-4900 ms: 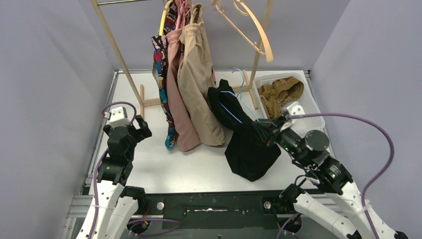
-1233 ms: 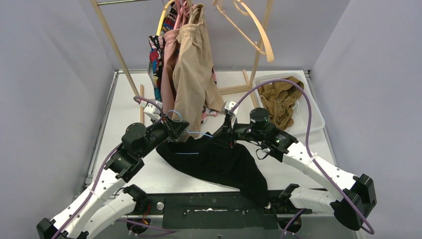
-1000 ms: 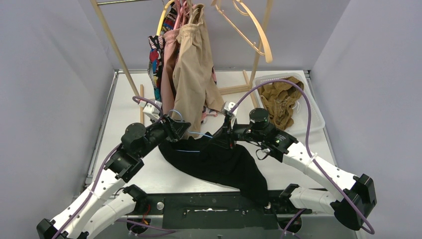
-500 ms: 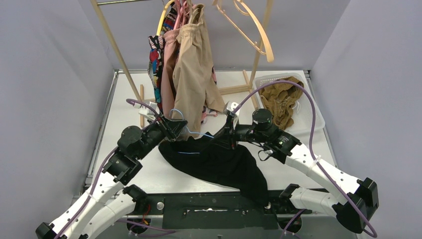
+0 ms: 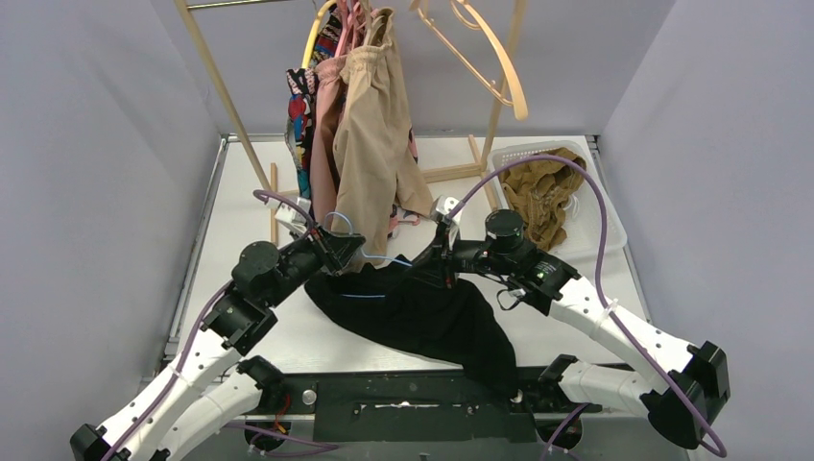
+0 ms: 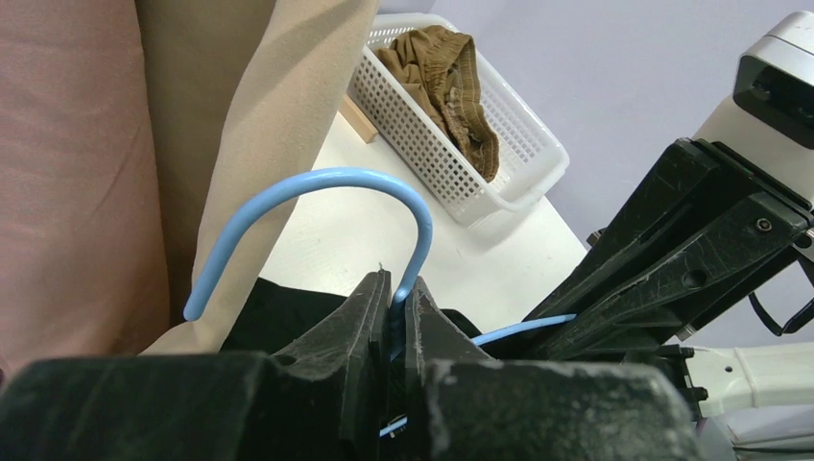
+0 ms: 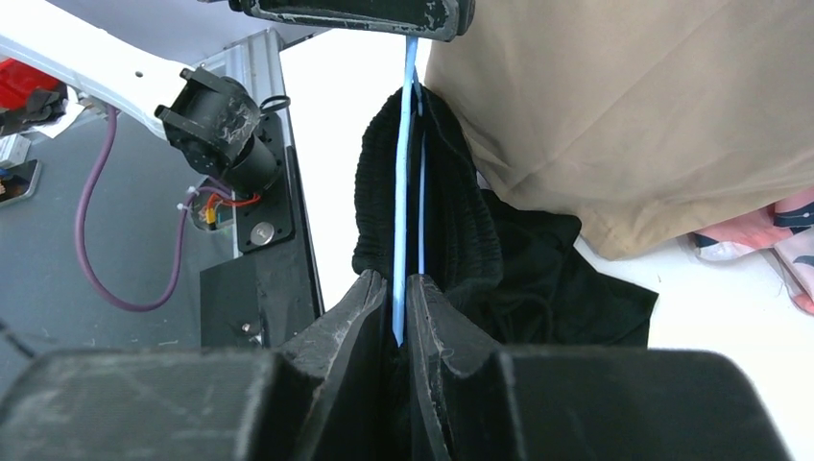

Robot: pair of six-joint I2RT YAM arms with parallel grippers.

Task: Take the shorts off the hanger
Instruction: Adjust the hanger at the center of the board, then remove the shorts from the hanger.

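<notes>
White tabletop [image 5: 250,182] ran under a wooden clothes rack [image 5: 223,91], and all your work sat just in front of that rack. You had the thin blue wire hanger [image 6: 317,182] off the rack and low in front of it, spanned between both arms. Your left gripper [image 6: 395,298] was pinched on the hanger's neck just below the hook, fingers together on the wire. Your right gripper [image 7: 396,298] was clamped on the blue wire at its other end, with the gathered waistband bunched just ahead of its fingers.

The black elastic-waist fabric shorts [image 5: 422,317] were on that hanger. Their waistband was threaded on the wire, and the rest sagged to the table in front of the rack, toward the arm bases. Beige fabric shorts [image 5: 370,144] hung from the rack close behind the hook; whether they touched it could not be told. Mustard-brown shorts [image 5: 538,192] lay in a white plastic mesh basket [image 5: 614,230] at the rack's right foot.

By my reading, you were at the stripping step for the black pair: the hanger was secured and the cloth was not yet off. The next move called for one gripper to keep the wire steady. The other needed to let go, take the waistband and draw it along the wire and off the end. It also needed the hook kept away from the beige pair on the rack.
</notes>
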